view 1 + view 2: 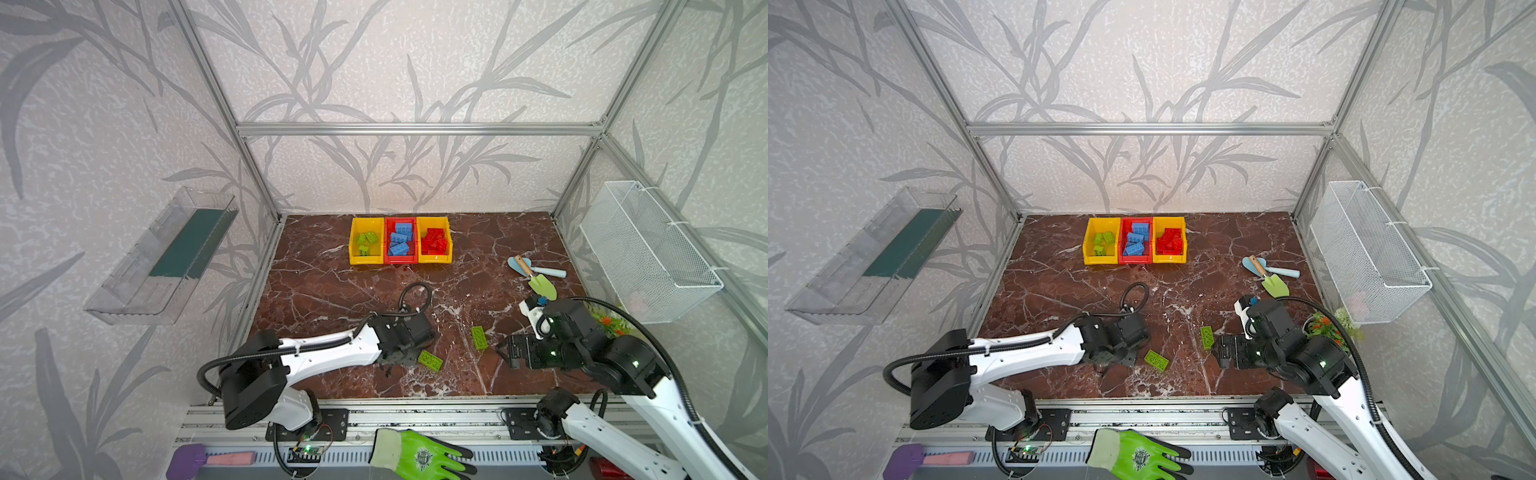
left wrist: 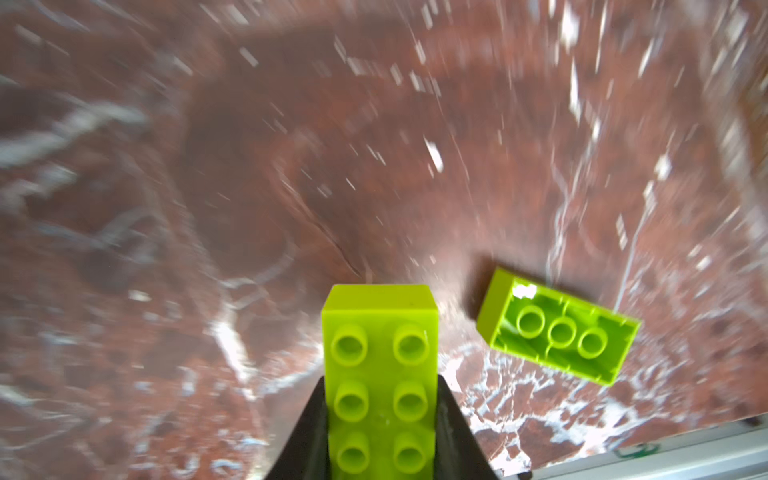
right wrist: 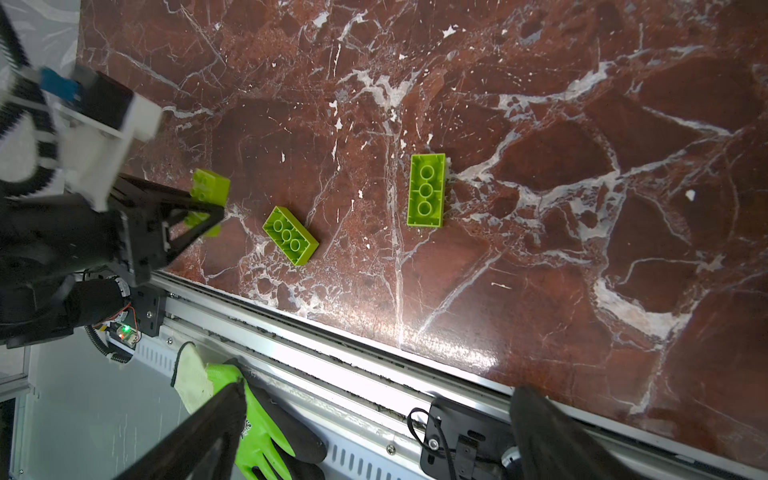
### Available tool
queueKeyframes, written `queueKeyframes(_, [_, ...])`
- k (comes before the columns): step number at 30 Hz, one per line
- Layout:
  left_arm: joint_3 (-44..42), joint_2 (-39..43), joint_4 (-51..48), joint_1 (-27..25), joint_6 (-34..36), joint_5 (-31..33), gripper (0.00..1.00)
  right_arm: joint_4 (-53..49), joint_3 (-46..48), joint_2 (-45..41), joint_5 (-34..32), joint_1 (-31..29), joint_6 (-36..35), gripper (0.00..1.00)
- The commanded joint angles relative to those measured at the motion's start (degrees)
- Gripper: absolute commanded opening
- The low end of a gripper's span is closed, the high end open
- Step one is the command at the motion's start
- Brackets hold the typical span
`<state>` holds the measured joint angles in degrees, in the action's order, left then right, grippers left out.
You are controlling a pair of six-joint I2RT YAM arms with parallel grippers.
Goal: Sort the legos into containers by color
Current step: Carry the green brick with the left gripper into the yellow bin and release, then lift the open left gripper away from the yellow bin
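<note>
Three small open plastic bins are sitting joined in a row at the back of the bench. The left yellow bin (image 1: 366,260) is holding lime green studded bricks (image 1: 367,240), the red middle bin (image 1: 400,260) is holding blue bricks (image 1: 400,241), and the right yellow bin (image 1: 434,259) is holding red bricks (image 1: 434,242).

Near the front edge of the red-brown marble-patterned bench (image 1: 324,291), the left jaws are pinching a lime green brick (image 2: 380,374) by its long sides. Two more lime bricks are lying underside up: one loose brick (image 1: 430,360) just beside the left jaws, and a second loose brick (image 1: 478,337) near the right jaws, which are standing spread wide and empty.

Two small garden trowels (image 1: 527,268) are lying crossed at the right. Grey leaf-patterned wallpaper is covering the walls. A clear plastic tray (image 1: 162,257) is hanging on the left wall and a white wire mesh basket (image 1: 648,249) on the right.
</note>
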<state>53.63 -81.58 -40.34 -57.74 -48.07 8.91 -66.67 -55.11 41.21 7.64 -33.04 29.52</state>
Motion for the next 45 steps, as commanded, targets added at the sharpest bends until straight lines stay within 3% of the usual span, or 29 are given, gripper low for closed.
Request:
queueKeyframes(1, [4.12, 2.82, -3.57, 6.90, 6.72, -0.06, 0.23, 6.17, -0.64, 4.15, 0.63, 0.03, -0.73, 0.99])
queueKeyframes(8, [15.19, -3.49, -2.82, 24.80, 17.29, -6.46, 0.23, 12.25, -5.58, 15.60, 0.27, 0.07, -1.91, 0.99])
queueKeyframes(13, [31.27, -17.07, -4.81, 33.60, 23.37, -9.13, 0.23, 15.51, -9.85, 22.84, -0.11, 0.19, -1.79, 0.99])
queueKeyframes(26, [78.35, -53.04, -18.59, 45.02, 26.48, -14.05, 0.24, 13.51, -15.61, 30.72, -3.76, 1.90, -0.42, 0.99])
queueKeyframes(27, [81.71, -55.29, -19.84, 45.29, 26.33, -14.30, 0.27, 13.29, -16.08, 31.22, -3.94, 2.06, -0.43, 0.99])
queueKeyframes(30, [87.86, -59.68, -21.73, 45.61, 26.47, -17.49, 0.61, 12.23, -17.60, 32.57, -4.21, 3.09, -1.19, 0.99])
queueKeyframes(31, [88.79, -60.45, -22.09, 45.61, 26.01, -17.61, 0.68, 11.86, -18.11, 33.10, -4.21, 3.39, -1.45, 0.99])
queueKeyframes(34, [87.59, -59.85, -21.23, 45.61, 24.76, -17.95, 0.76, 11.14, -19.48, 33.89, -4.21, 4.07, -2.22, 0.99])
queueKeyframes(38, [82.33, -55.46, -20.00, 45.37, 22.55, -17.92, 0.76, 10.72, -19.44, 33.89, -3.53, 4.57, -3.03, 0.99])
queueKeyframes(42, [71.37, -46.74, -17.36, 43.53, 20.00, -17.25, 0.76, 10.73, -17.62, 32.32, -2.83, 4.56, -3.58, 0.99])
queueKeyframes(45, [61.60, -40.12, -16.61, 41.60, 13.61, -16.56, 0.76, 10.86, -15.44, 30.49, -2.05, 4.66, -3.94, 0.99])
